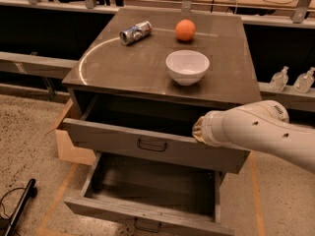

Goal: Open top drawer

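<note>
Grey-brown wood made up the cabinet [231,48], and its top drawer [108,137] stood part-way out of the body, the tall flat front drawn forward far enough to leave a dark strip of the interior showing behind it. The small black handle [151,145] at the centre of that front was untouched. The white arm [256,132] reached in from the right, and the gripper [198,130] sat at the upper edge of the drawer front, right of the handle, where it seemed to hook over the lip into the opening. Its tip could not be made out clearly against the shadow inside, so whether it was open or closed could not be told.

Below, the lower drawer [147,198] was pulled out farther than the upper one, its bare floor in plain view. On the cabinet's top stood a white bowl [187,67], with an orange [185,30] and a can [135,32] lying on its side behind it, all well apart. A cardboard box [69,146] stood just beside the cabinet on the left.

By my judgement the task was well begun but not finished: the drawer was clearly open, yet only by part of its depth. What remained was a further steady pull straight outward, with the hold on the lip kept.
</note>
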You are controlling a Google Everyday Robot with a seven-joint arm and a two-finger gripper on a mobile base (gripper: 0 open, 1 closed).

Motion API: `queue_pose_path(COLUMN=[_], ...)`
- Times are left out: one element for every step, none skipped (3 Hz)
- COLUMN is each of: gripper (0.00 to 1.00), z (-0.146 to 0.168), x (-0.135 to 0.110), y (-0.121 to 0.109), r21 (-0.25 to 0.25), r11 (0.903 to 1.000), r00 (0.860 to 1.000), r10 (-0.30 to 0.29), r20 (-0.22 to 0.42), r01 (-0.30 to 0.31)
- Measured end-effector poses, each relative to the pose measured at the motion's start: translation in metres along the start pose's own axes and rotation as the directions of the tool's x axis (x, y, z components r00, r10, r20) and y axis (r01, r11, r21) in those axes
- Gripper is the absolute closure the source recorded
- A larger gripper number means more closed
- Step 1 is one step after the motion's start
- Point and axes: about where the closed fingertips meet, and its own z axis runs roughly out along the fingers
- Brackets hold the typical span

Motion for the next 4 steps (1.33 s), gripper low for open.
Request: queue_pose_path(gripper=[1.0,1.0,1.0,1.0], z=[0.0,-0.002,-0.005,-0.002], x=[0.001,0.002,0.002,-0.001], y=[0.01,0.027,0.043,0.061], r21=[-0.032,-0.084,-0.147,-0.213], r11=[0.9995,0.9963,0.9889,0.9767], r00=[1.0,1.0,1.0,1.0], r10=[-0.007,-0.015,-0.023,-0.029], r20=[-0.004,-0.007,-0.012,-0.006], r01=[0.007,0.014,0.021,0.027])
